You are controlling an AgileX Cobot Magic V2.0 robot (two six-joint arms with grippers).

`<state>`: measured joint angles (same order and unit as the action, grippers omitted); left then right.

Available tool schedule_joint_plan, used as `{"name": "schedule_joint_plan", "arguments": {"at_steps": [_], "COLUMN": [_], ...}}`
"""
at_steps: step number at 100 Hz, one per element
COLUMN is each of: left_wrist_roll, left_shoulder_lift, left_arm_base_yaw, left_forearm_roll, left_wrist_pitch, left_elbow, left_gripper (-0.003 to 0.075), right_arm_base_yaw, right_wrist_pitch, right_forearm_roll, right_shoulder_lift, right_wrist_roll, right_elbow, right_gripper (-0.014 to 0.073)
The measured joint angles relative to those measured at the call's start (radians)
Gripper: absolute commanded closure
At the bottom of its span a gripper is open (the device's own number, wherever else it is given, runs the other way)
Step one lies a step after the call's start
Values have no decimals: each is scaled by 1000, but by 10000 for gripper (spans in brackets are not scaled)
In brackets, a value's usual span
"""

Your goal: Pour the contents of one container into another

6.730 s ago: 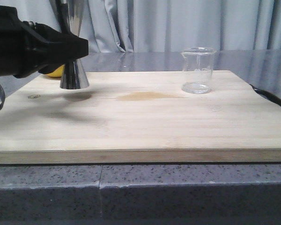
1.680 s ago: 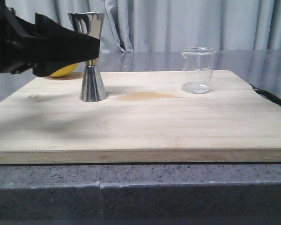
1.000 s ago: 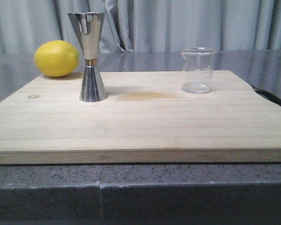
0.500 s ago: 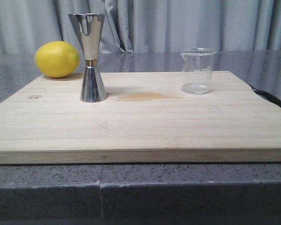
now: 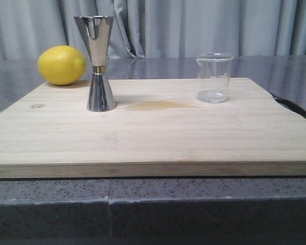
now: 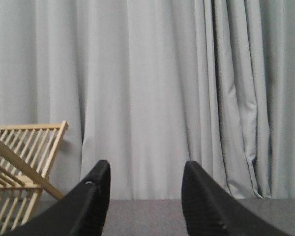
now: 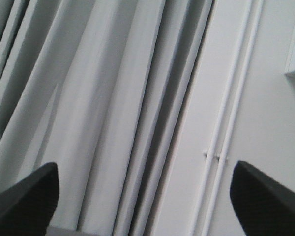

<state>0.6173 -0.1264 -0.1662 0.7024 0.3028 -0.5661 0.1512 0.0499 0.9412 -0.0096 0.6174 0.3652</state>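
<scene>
Left gripper (image 6: 145, 196) shows only in its wrist view: two black fingers (image 6: 91, 206) spread apart, nothing between them, pointed at a grey curtain (image 6: 152, 88) with a wooden rack (image 6: 19, 167) off to one side. Right gripper (image 7: 145, 196) also spread wide, fingertips at the far corners of its wrist view, empty, facing curtain folds and a white wall (image 7: 265, 123) with thin pipes (image 7: 226, 123). Neither arm appears in the front view.

Front view: wooden board (image 5: 153, 138) lies on a speckled grey counter (image 5: 153, 204). Steel jigger (image 5: 98, 64) stands upright on the board's left rear part, gold band at its waist, wide cup up. Glass beaker (image 5: 213, 77) stands upright on the right rear part, well apart from the jigger, lip toward the left; can't tell if it holds liquid. A faint brownish stain (image 5: 160, 105) marks the board between them. Lemon (image 5: 61, 65) sits on the board's left rear corner, near the jigger, not touching it. A dark curved object (image 5: 293, 106) peeks out past the board's right edge.
</scene>
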Motion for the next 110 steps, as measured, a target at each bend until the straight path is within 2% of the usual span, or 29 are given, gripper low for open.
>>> {"name": "schedule_joint_plan", "arguments": {"at_steps": [8,17,22,30,39,43,46,63,110], "left_wrist_roll": [0,0,0,0,2,2,2,2,2], "left_shoulder_lift": [22,35,39,41,41,41,41,41,41], "left_arm_base_yaw": [0,0,0,0,0,0,0,0,0], "left_forearm_roll": [-36,-55,-62,-77,-111,-123,-127,-141,-142], "left_wrist_pitch": [2,4,4,-17,-69,-108,-135,-247,-268], "left_elbow": [57,119,151,207,264,293,311,377,386], "left_gripper": [416,423,442,512,632,695,736,739,739], "right_arm_base_yaw": [0,0,0,0,0,0,0,0,0], "right_wrist_pitch": [-15,-20,-20,-20,-21,-21,-21,-50,-69], "right_forearm_roll": [0,-2,-2,-2,-4,-4,-5,-8,-8], "right_shoulder_lift": [0,0,0,0,0,0,0,0,0], "right_wrist_roll": [2,2,2,2,2,2,2,4,4], "right_elbow": [-52,-94,-105,-115,-116,-116,-116,-116,-116], "right_gripper": [-33,63,159,368,594,669,665,666,666]}}
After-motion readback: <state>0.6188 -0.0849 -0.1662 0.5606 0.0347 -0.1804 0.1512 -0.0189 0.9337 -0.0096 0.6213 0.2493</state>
